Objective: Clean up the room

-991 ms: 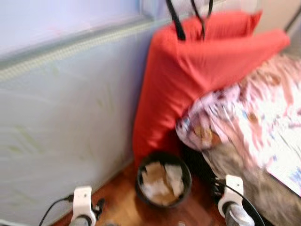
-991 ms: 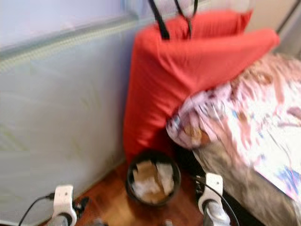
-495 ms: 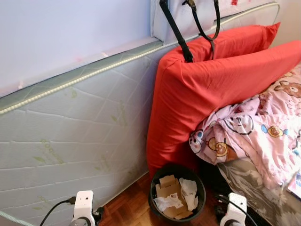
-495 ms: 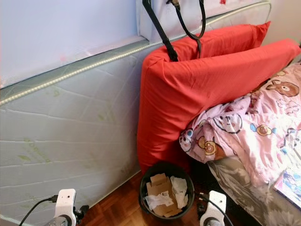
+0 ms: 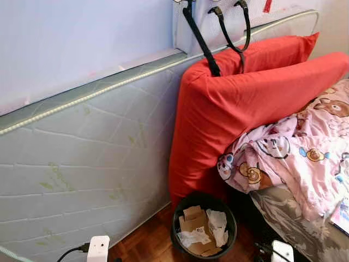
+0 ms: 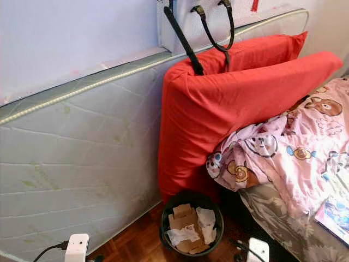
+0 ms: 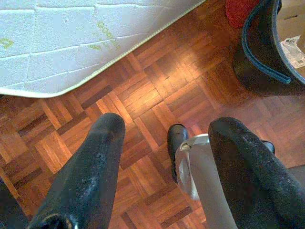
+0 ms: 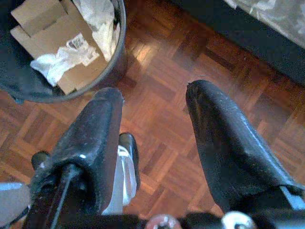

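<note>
- The left gripper [image 7: 164, 157] hangs low over the parquet floor [image 7: 157, 95], its fingers [image 7: 90, 167] spread wide and holding nothing; the foot of the white mattress [image 7: 71, 43] lies just beyond them.
- The right gripper [image 8: 152, 138] also hangs over the floor with fingers [image 8: 95, 138] wide apart and empty; the rim of the trash bin [image 8: 116, 57] is close ahead of its left finger, not touching.
- The trash bin [image 5: 204, 225], black and round, stands on the floor between the two arms, slightly right of centre, holding cardboard pieces [image 5: 192, 219] and crumpled white paper [image 5: 218, 225].
- Just behind the bin a large red cushion [image 5: 229, 109] leans upright against the mattress [image 5: 82, 158] standing on edge along the left.
- To the right, a pink cartoon-print blanket [image 5: 294, 158] spills over the bed's edge.
- Farthest back, black bag straps [image 5: 204, 38] hang down over the top of the cushion.
</note>
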### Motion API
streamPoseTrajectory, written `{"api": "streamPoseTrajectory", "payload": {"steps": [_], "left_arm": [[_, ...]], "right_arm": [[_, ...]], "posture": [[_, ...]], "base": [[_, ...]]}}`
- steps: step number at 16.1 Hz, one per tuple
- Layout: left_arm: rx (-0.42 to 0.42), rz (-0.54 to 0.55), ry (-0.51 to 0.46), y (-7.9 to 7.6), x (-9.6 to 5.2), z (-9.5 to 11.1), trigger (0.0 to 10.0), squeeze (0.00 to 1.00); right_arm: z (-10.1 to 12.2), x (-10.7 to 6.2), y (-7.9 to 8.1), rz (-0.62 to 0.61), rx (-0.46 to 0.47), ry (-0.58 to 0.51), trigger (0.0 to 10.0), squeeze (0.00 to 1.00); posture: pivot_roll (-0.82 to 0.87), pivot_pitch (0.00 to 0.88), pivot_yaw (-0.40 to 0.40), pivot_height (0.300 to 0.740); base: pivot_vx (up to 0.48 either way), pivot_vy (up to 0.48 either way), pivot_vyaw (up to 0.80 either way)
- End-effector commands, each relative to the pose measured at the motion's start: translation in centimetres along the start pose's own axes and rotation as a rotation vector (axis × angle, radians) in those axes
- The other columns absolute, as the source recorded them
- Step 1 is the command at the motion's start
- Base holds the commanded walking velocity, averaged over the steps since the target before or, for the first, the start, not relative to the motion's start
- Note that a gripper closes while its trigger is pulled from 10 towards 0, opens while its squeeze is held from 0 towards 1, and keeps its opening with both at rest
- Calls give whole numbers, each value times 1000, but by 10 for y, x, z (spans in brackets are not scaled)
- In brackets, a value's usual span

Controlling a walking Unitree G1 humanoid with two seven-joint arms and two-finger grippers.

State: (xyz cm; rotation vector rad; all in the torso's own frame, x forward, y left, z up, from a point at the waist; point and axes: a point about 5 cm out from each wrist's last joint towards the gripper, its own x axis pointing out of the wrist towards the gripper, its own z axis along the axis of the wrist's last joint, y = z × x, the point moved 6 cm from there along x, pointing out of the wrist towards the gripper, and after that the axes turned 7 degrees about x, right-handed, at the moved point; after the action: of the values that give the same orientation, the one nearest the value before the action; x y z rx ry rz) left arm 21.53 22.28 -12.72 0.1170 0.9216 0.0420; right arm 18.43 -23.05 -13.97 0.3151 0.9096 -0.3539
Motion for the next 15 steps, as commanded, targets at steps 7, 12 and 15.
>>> {"api": "streamPoseTrajectory", "payload": {"steps": [7,12,15], "left_arm": [[4,28,16,7,-1,-3,10000,0],[-3,27,22,4,-1,-7,10000,0],[-3,28,47,3,-3,-15,10000,0]], "right_arm": [[-16,-4,-9,10,-44,58,10000,0],[-23,-6,-9,44,-108,89,10000,0],[-28,-6,-5,44,-115,93,10000,0]], "posture": [[-107,0,15,723],[-51,0,-17,723],[-44,0,-26,723]], "base": [[0,0,-261],[0,0,-626],[0,0,-619]]}}
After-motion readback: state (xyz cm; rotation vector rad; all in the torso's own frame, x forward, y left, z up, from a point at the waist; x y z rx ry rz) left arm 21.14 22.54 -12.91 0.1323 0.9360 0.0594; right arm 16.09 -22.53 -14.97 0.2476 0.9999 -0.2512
